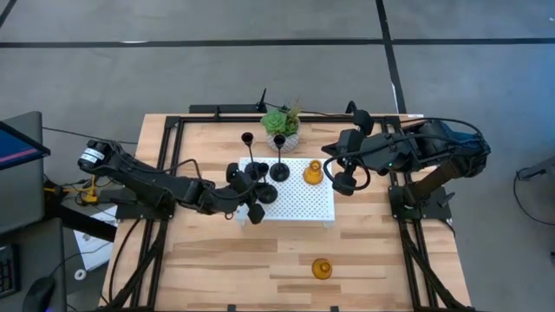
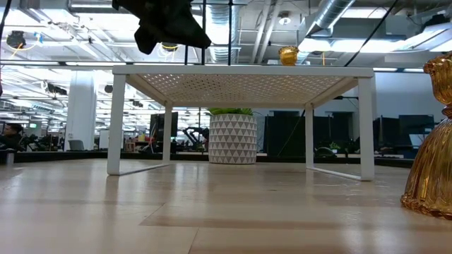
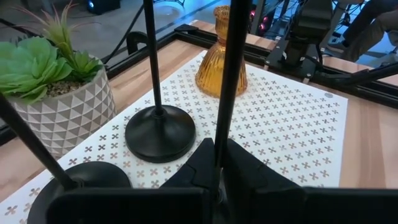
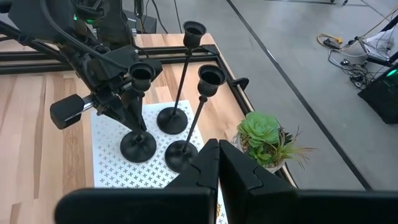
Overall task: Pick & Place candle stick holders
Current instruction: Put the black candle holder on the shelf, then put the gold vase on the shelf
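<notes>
A white perforated shelf (image 1: pixel 299 208) stands mid-table. On it stand two tall black holders (image 4: pixel 172 119) (image 4: pixel 180 155) and an amber holder (image 1: pixel 312 173), which also shows in the left wrist view (image 3: pixel 221 53). My left gripper (image 1: pixel 251 189) reaches in from the table's left and is shut on a third, shorter black holder (image 4: pixel 142 74). My right gripper (image 1: pixel 343 180) hovers shut and empty by the shelf's right edge, next to the amber holder. A second amber holder (image 1: pixel 322 269) stands on its base on the table near the front edge. My left gripper pinches the black holder's thin stem (image 3: pixel 229 106) between its two fingers (image 4: pixel 127 104), partway up. The fingers come from the table's left, slanting down, and lie across the stem. The holder stands upright with its round base (image 4: pixel 138 147) at the shelf top; whether it touches, I cannot tell.
A green plant in a white patterned pot (image 1: pixel 282 121) stands just behind the shelf, close to the tall holders. The near amber holder looms at the right of the low view (image 2: pixel 432 141). Black frame rails run along the table's left, right and far edges.
</notes>
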